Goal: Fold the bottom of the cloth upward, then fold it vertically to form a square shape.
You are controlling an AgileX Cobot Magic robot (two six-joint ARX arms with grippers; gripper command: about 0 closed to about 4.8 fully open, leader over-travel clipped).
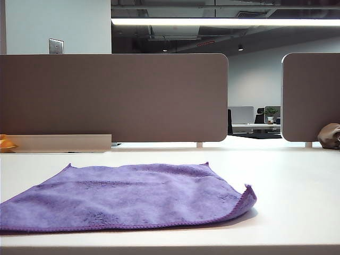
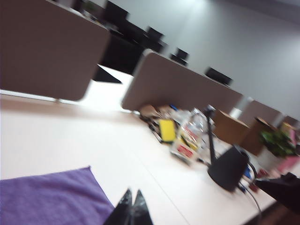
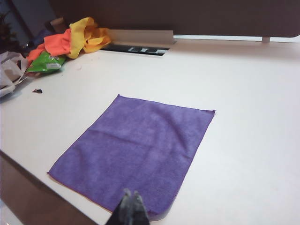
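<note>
The left gripper (image 2: 131, 206) shows in its wrist view as two dark, pointed fingertips pressed together with nothing between them, hanging above the table beside a corner of the cloth (image 2: 49, 197). The right gripper (image 3: 130, 204) is likewise closed and empty, its black fingertips poised over the cloth's near edge; neither claw appears in the exterior view.

The cloth (image 3: 138, 152) is a purple, fuzzy microfibre rectangle with a stitched hem, spread flat and unfolded on the smooth, pale table (image 3: 243, 154). In the exterior view it (image 1: 127, 194) lies at the front left of the table (image 1: 297, 180), its right corner curled slightly upward.

Beyond it, rounded grey-brown partition panels (image 1: 114, 98) stand along the table's far edge. A crumpled orange and yellow cloth bundle (image 3: 77, 37) and a green packet (image 3: 47, 63) sit well apart from the cloth. A brownish-grey lump (image 1: 330, 136) rests at the far right.
</note>
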